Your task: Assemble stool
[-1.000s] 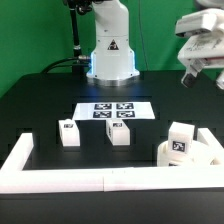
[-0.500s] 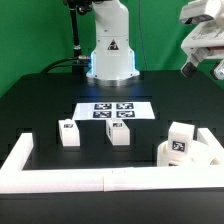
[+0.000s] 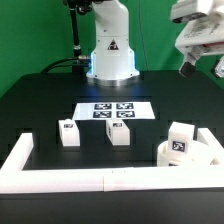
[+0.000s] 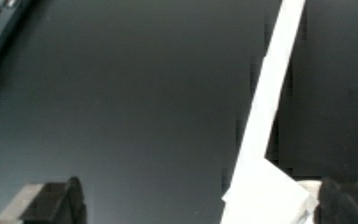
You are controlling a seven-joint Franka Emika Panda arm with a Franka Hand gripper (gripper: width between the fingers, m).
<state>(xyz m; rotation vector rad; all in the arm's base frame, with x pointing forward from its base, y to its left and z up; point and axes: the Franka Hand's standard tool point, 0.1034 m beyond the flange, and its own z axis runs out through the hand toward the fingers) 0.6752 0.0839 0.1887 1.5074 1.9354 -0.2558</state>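
The stool's round white seat [image 3: 197, 156] lies at the exterior view's right, close to the front wall. One tagged white leg block [image 3: 180, 142] sits on or against it. Two more leg blocks [image 3: 69, 133] [image 3: 119, 133] stand apart on the black table in front of the marker board [image 3: 112, 111]. My gripper [image 3: 204, 68] hangs high above the right front of the table, far from every part, open and empty. In the wrist view the gripper [image 4: 202, 205] shows only its dark fingertips [image 4: 55, 200], with black table and a white strip between them.
A long white border wall [image 3: 80, 181] runs along the front and turns back at the left [image 3: 20, 152]; in the wrist view it appears as a white strip [image 4: 274, 120]. The arm's white base [image 3: 110, 50] stands behind the marker board.
The gripper has risen a little at the upper right of the exterior view and stayed open. The stool parts have not moved.
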